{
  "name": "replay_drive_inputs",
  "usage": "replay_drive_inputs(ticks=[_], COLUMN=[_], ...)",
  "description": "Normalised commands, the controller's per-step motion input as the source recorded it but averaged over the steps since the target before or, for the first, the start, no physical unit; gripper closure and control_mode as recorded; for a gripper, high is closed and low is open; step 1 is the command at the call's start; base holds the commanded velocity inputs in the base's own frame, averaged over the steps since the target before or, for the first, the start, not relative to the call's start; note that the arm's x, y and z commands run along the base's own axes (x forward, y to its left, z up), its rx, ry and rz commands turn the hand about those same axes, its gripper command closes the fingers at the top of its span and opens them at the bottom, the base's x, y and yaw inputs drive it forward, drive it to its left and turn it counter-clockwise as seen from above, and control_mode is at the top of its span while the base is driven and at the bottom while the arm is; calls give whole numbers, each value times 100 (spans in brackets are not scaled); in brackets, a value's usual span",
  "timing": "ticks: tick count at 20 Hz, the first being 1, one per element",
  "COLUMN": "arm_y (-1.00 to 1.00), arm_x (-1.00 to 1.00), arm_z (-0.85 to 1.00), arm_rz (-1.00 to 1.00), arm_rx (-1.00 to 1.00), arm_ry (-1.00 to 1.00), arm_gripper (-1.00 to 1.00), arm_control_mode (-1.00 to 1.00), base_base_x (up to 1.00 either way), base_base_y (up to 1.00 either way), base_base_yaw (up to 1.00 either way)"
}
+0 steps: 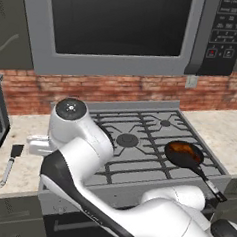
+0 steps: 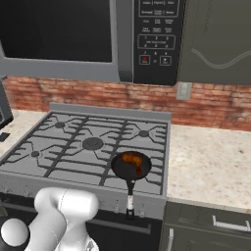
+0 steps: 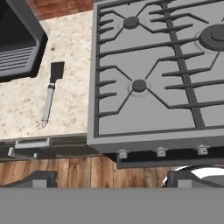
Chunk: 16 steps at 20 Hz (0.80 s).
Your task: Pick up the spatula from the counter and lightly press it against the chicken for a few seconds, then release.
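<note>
speckled bench point(image 3: 26, 109) left of the stove point(image 3: 153, 65): the spatula point(image 3: 49, 92) is laid there untouched; the chicken point(image 2: 131, 159) is seen in the pan point(image 2: 122, 171). jaws are held wide, well apart from the thin handle, which could be nudged aside by an offset descent.

Item: speckled counter point(image 3: 26, 105), ahead-left of my gripper point(image 3: 113, 180), holds one spatula point(image 3: 49, 94) (blade pointing away). Stove point(image 3: 131, 127) directly ahead; pan point(image 1: 206, 179) farther right.
</note>
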Motion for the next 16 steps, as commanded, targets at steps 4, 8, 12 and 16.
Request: replay_drive_inputs(ticks=[4, 8, 12, 16], arm_y=[27, 20, 19, 23], arm_x=[2, 10, 13, 11], arm_z=[-3, 0, -4, -10], arm_rz=[0, 0, 0, 0], arm_rx=[6, 10, 8, 2], arm_ry=[-6, 0, 0, 0], arm_gripper=[-100, -100, -100, -100], arm_control_mode=[-100, -100, -100, -100], base_base_x=[0, 0, 0, 0], base_base_y=[0, 0, 0, 0], base_base_yaw=[0, 0, 0, 0])
